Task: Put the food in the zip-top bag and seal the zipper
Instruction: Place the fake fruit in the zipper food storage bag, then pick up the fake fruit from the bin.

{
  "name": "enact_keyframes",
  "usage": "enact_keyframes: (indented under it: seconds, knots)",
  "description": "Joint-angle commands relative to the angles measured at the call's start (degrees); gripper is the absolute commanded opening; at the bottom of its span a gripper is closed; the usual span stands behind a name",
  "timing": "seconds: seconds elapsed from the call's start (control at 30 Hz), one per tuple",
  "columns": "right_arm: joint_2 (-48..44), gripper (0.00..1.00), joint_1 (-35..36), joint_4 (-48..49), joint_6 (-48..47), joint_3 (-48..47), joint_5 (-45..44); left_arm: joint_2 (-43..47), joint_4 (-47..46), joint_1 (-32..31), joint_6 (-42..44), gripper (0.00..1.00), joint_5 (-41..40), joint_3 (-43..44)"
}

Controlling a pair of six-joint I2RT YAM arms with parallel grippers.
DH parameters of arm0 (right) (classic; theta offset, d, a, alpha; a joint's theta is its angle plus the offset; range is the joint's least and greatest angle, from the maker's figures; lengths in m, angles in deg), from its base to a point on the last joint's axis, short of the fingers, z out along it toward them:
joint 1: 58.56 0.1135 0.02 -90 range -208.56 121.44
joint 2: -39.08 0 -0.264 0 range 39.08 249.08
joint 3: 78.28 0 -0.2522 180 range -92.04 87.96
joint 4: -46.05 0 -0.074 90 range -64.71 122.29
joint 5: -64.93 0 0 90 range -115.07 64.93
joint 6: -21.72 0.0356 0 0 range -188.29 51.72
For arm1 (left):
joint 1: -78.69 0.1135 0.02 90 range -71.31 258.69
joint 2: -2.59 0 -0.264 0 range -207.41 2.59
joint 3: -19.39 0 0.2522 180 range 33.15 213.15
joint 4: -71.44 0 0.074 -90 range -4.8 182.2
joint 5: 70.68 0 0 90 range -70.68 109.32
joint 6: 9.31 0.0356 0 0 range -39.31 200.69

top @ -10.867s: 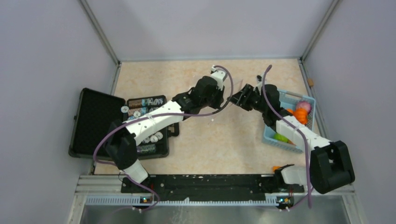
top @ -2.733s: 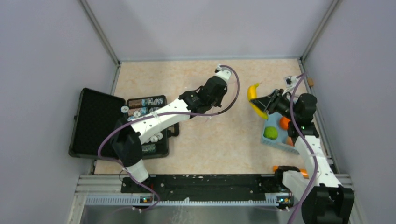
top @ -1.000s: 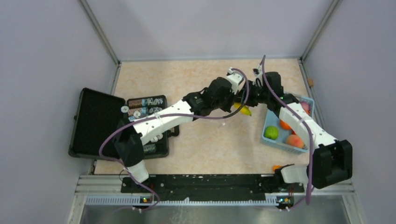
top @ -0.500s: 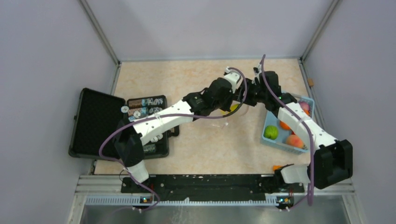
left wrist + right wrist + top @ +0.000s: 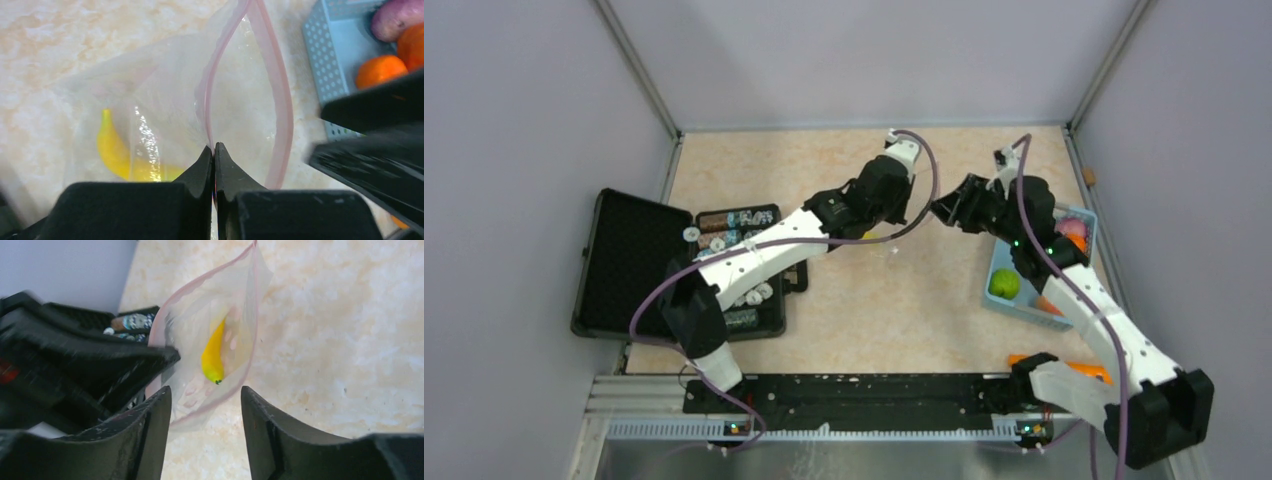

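1. Left fingers [image 5: 214, 150] are pinching shut on one side of the zipper [image 5: 272, 90], the pink strip along the zip-top bag [image 5: 165, 85]. The strip is looping away from the pinch, so the mouth is gaping open.
2. Right fingers [image 5: 204, 395] are standing wide apart with nothing between them, hovering just in front of the open mouth.
3. I am seeing the banana [image 5: 213, 355] lying inside the bag. In the right wrist view its long axis is running up and down the picture, with the dark tip at the lower end, nearer my right fingers.
4. I cannot tell whether the bag is resting on the counter [image 5: 874, 300] or hanging just above it.
5. The blue basket [image 5: 1009, 305] is sitting to the right of the bag, holding a green apple [image 5: 1003, 283] and an orange [image 5: 380, 70].
6. The black case [image 5: 624, 260] is lying open at the far left, well apart from the bag.
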Motion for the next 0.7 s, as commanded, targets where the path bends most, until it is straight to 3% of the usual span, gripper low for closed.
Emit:
enact_keyframes:
  seconds: [0.0, 0.1, 0.23, 0.3, 0.4, 0.5, 0.67]
  knots:
    - [-10.7, 0.55, 0.2, 12.0, -1.4, 4.7, -3.6, 3.4, 2.0, 3.6, 1.8, 0.00, -4.3, 4.9]
    - [-15.6, 0.62, 0.2, 9.9, -0.5, 7.2, -14.7, 6.0, 5.2, 5.7, 4.0, 0.00, 0.1, 10.0]
    - [-17.0, 0.70, 0.1, 2.3, -1.8, 7.6, -26.9, 12.4, 7.7, 8.6, 10.2, 0.00, -3.7, 15.0]
    - [-15.3, 0.70, -0.5, 0.4, -2.5, 7.5, -27.5, 13.7, 9.8, 14.1, 7.7, 0.00, 8.6, 18.9]
    - [-11.8, 0.70, -1.2, -2.4, -1.4, 6.7, -26.5, 14.1, 12.8, 14.7, 8.8, 0.00, 4.4, 23.4]
    - [-9.6, 0.70, -1.7, -3.4, -0.1, 6.6, -25.9, 14.1, 12.1, 15.3, 10.3, 0.00, -0.1, 19.6]
    - [-7.9, 0.72, -4.8, -7.4, -2.0, 4.5, -27.0, 12.4, 13.6, 15.2, 13.0, 0.00, 4.2, 18.1]
